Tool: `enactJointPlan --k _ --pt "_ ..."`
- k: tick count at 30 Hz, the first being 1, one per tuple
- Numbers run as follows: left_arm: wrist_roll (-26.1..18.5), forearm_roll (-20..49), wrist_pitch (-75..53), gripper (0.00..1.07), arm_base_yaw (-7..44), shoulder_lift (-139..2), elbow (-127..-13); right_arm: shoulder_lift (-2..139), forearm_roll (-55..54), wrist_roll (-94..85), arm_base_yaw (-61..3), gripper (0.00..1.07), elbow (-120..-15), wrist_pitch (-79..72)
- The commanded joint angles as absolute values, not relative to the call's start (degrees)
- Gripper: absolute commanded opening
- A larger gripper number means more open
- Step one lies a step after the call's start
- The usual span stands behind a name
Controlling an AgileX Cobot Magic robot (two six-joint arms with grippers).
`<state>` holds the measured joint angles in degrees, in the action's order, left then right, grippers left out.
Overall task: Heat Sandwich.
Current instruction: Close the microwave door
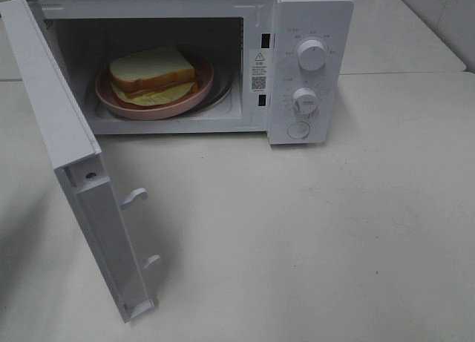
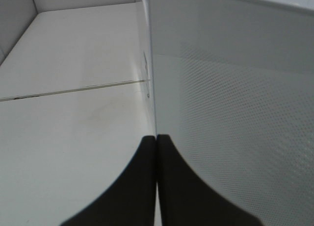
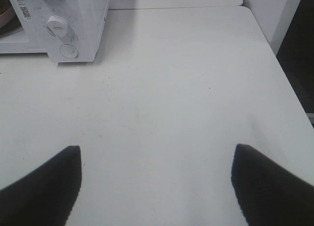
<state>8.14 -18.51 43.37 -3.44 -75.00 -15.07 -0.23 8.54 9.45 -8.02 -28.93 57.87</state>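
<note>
The sandwich, thick white bread with pale yellow filling, lies on a round pink plate inside the open white microwave. The microwave door is swung out wide to the left. Neither gripper shows in the exterior high view. In the left wrist view my left gripper is shut with nothing between its fingers, its tips right at the edge of the door's dotted panel. My right gripper stands open and empty over the bare table, with the microwave's front corner well ahead of it.
Two knobs and a round button sit on the microwave's right panel. White tabletop stretches in front and to the right. The table's right edge drops off near a white wall.
</note>
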Motion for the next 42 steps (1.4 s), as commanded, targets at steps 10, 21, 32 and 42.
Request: enactJointPlan --k 10,21,32,42 --pt "7.45 -21.83 47.73 0.00 3.67 -83.42 -19.60 -1.78 8.48 9.00 -7.51 0.76 -28.82 57.12" --pt "7.51 -21.72 49.27 0.00 8.77 -87.43 -22.12 -1.78 8.48 9.00 -7.51 0.76 -28.82 57.12" --pt "6.02 -13.01 51.68 0.00 14.32 -91.67 -23.20 -1.78 8.48 9.00 -7.51 0.76 -28.82 57.12" --pt "4.58 -3.50 51.68 0.00 22.35 -96.14 -29.85 -1.78 8.48 9.00 -7.51 0.76 -28.82 57.12"
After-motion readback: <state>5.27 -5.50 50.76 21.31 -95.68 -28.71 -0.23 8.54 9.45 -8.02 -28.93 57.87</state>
